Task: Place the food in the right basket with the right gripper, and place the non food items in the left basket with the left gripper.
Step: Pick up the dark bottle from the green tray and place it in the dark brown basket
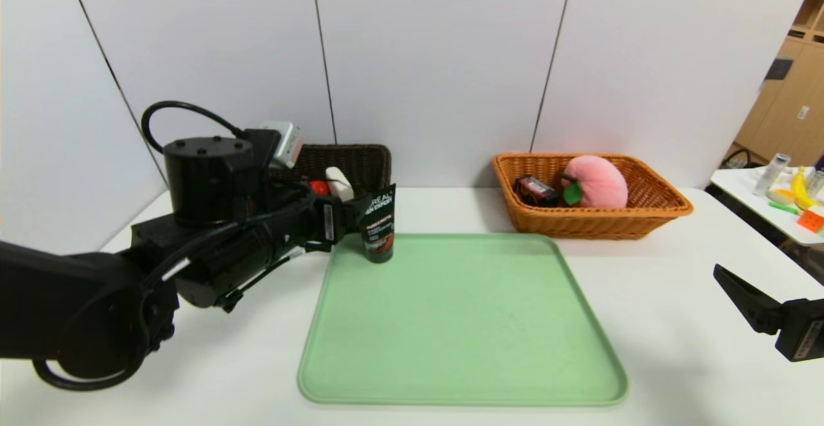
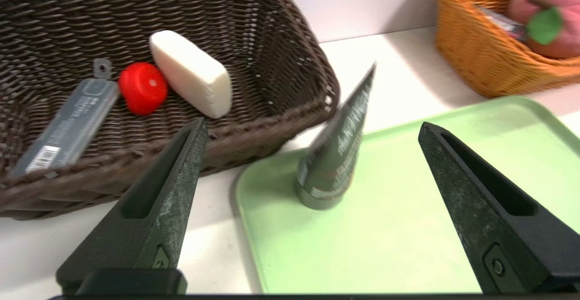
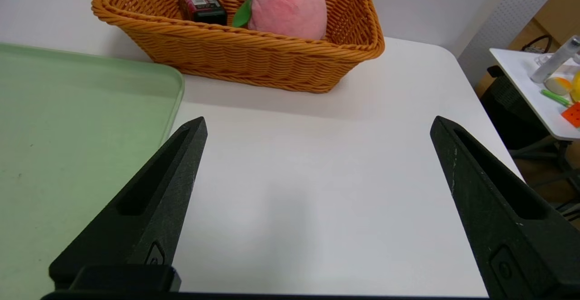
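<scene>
A dark L'Oreal tube (image 1: pixel 378 223) stands on its cap at the far left corner of the green tray (image 1: pixel 463 323). My left gripper (image 1: pixel 351 219) is open just left of the tube. In the left wrist view the tube (image 2: pixel 337 155) stands tilted between the spread fingers of the left gripper (image 2: pixel 312 125), touching neither. The brown left basket (image 1: pixel 360 162) holds a white soap bar (image 2: pixel 190 73), a red cap (image 2: pixel 142 88) and a grey pack (image 2: pixel 68 128). The orange right basket (image 1: pixel 644 217) holds a pink plush peach (image 1: pixel 595 181) and a dark red packet (image 1: pixel 534 189). My right gripper (image 1: pixel 734 284) is open and empty.
The right gripper (image 3: pixel 317 125) hovers over bare white table to the right of the tray (image 3: pixel 68 132), in front of the orange basket (image 3: pixel 253 60). A side table (image 1: pixel 772 207) with small items stands off to the right. White wall panels close the back.
</scene>
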`<control>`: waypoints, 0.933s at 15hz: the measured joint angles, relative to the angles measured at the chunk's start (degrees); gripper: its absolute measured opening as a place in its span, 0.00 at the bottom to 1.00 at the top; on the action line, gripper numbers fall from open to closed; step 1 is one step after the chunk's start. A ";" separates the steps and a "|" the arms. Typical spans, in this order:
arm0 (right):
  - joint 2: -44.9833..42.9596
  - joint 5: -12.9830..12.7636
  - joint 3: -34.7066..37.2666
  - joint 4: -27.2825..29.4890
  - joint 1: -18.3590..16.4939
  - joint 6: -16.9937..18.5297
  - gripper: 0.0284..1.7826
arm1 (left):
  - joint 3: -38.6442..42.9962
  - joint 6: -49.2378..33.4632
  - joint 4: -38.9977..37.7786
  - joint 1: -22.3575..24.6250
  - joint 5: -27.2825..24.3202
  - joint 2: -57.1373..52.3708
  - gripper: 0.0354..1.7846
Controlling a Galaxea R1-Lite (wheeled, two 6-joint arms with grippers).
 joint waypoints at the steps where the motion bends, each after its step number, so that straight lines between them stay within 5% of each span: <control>1: -0.11 0.05 0.04 -0.02 0.00 0.00 0.95 | 3.69 0.59 -6.30 -0.77 -0.67 0.48 0.93; 7: -0.26 0.26 0.55 0.06 0.00 0.04 0.95 | 15.32 2.95 -36.79 -2.69 -1.50 8.97 0.94; 14: -0.11 0.26 0.76 0.20 0.00 0.15 0.95 | 16.32 2.46 -37.84 -2.80 -1.18 15.86 0.94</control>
